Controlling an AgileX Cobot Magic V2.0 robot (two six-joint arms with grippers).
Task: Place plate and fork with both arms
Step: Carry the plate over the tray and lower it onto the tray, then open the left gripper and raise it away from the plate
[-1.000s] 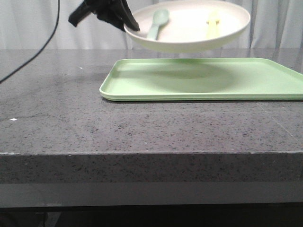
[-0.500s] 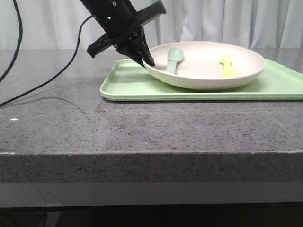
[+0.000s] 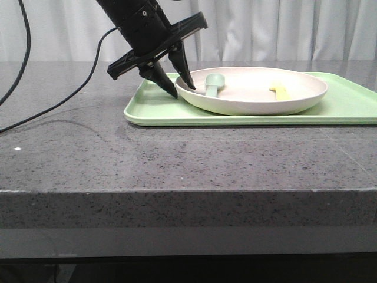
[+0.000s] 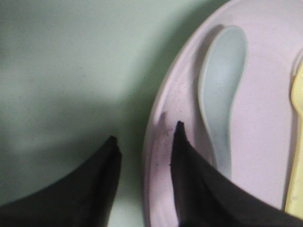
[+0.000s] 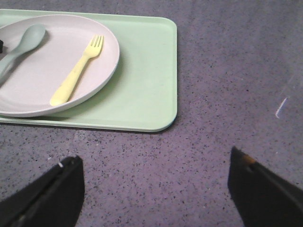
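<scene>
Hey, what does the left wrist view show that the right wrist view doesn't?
Only the left wrist view shows the left gripper open, its fingers straddling the plate rim. Only the right wrist view shows the whole fork, the tray edge, the table and the open right gripper. Both show plate, spoon and fork.

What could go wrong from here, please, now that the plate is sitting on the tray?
The left end effector is open, but its fingers straddle the plate rim; lifting away at an angle could catch the rim and tip the plate. That might slide the fork or spoon off the plate.
</scene>
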